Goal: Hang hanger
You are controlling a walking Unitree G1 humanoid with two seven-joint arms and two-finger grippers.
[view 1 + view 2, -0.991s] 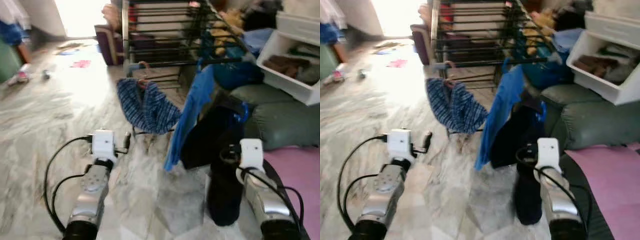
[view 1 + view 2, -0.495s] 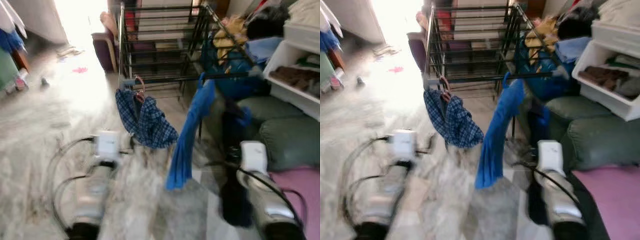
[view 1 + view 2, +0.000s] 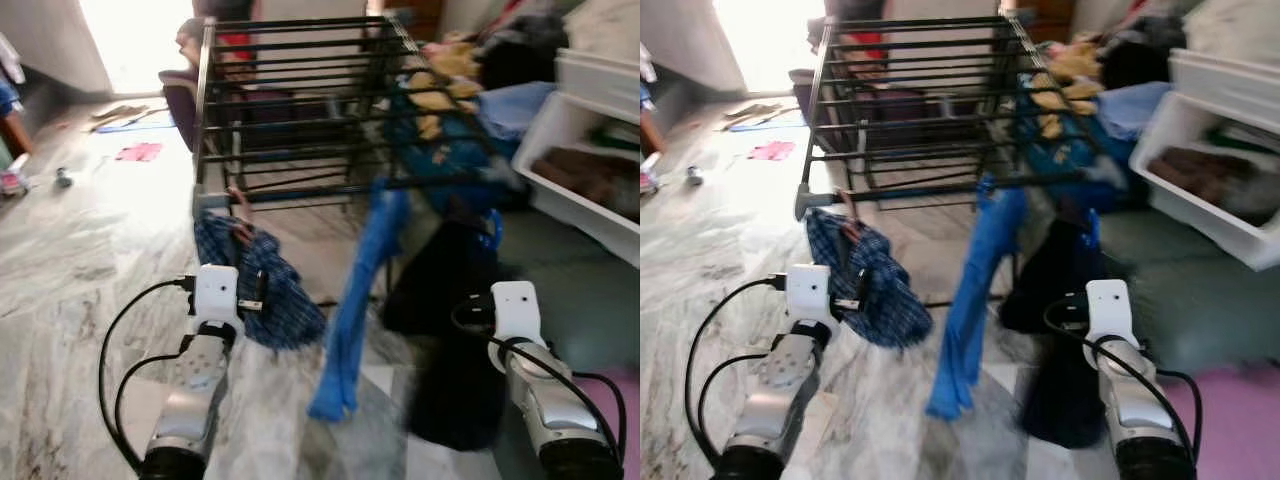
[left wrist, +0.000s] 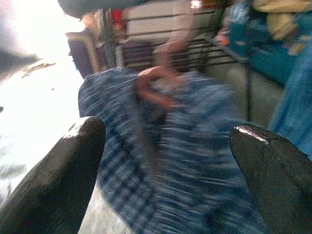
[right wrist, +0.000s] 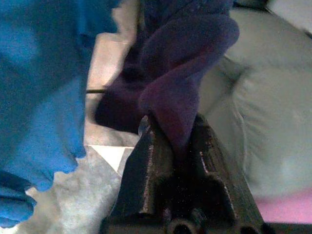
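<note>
A blue plaid shirt (image 3: 268, 300) on a hanger with a copper hook (image 4: 157, 87) hangs from the front low bar of the black drying rack (image 3: 300, 90). My left gripper (image 4: 168, 134) is open just in front of the shirt, touching nothing. My right gripper (image 5: 173, 124) is shut on a dark purple garment (image 5: 187, 58) that hangs to the floor (image 3: 450, 350). A blue piece (image 3: 493, 228) shows at the garment's top; I cannot tell what it is. A bright blue cloth (image 3: 355, 300) dangles from the rack between the two arms.
White storage bins (image 3: 600, 130) with clothes stand at the right. Below them lie a green cushion (image 3: 1200, 290) and a pink mat (image 3: 1240, 420). Clothes are piled to the right of the rack. Marble floor (image 3: 90, 260) spreads to the left, with small items far back.
The whole view has shifted, and the rack now looks nearer and larger. My left gripper is closer to the plaid shirt. My right gripper still holds the dark garment.
</note>
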